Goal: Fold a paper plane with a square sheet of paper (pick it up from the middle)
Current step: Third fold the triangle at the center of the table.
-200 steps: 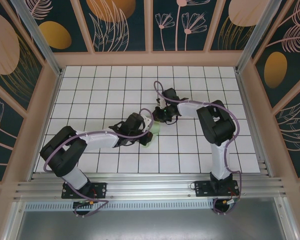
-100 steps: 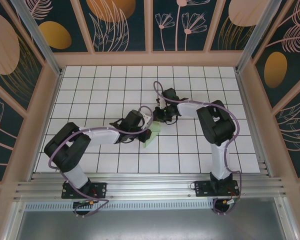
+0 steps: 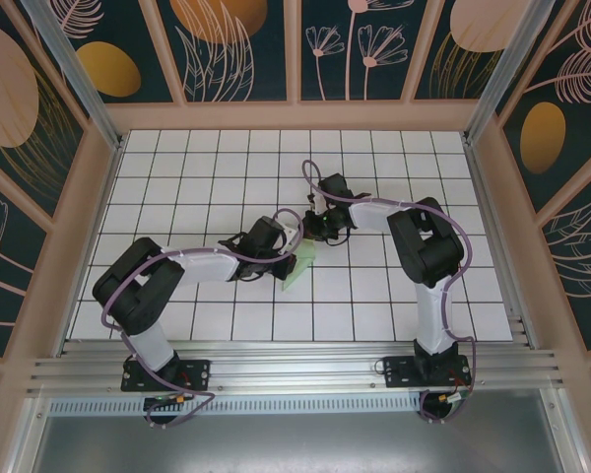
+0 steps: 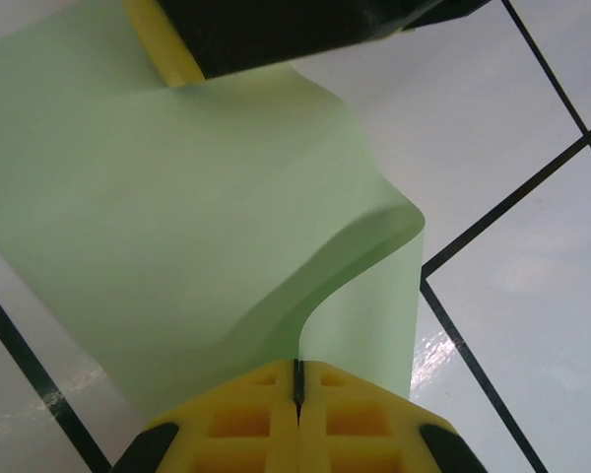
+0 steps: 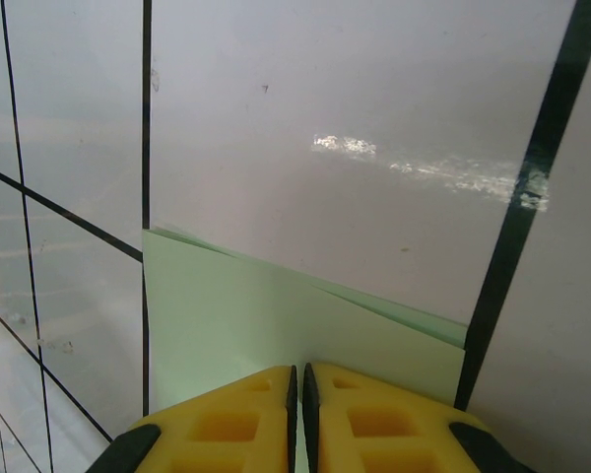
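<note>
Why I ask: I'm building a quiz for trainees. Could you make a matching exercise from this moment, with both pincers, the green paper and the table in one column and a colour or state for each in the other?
Column one
1. left pincer
2. right pincer
3. sheet of paper
4. table

Column two
A. white tiles with black lines
B. pale green, partly folded
C. slightly open on a flat, layered part of the sheet
D. shut on a bulging, curled part of the sheet

Pairs: 1-D, 2-C, 3-B, 4-A

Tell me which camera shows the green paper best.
Left wrist view: the green paper looms large, its bulging curl plain. Right wrist gives a flat layered corner; top view, just a small sliver.
</note>
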